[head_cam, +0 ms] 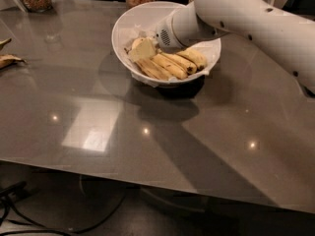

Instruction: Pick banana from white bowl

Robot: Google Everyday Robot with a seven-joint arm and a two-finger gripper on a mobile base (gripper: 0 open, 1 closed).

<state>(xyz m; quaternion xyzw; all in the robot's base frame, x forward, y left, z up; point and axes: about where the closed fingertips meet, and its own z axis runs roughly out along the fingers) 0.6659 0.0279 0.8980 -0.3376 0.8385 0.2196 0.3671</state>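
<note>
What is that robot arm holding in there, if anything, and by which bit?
It cannot be told. The gripper is down in the white bowl beside the bananas, but any hold is hidden.

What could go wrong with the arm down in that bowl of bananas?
The gripper sits in the white bowl at one end of closely packed fruit, so it might take a slimmer banana, not the thick banana. The arm crosses the rim and could nudge the bowl.
</note>
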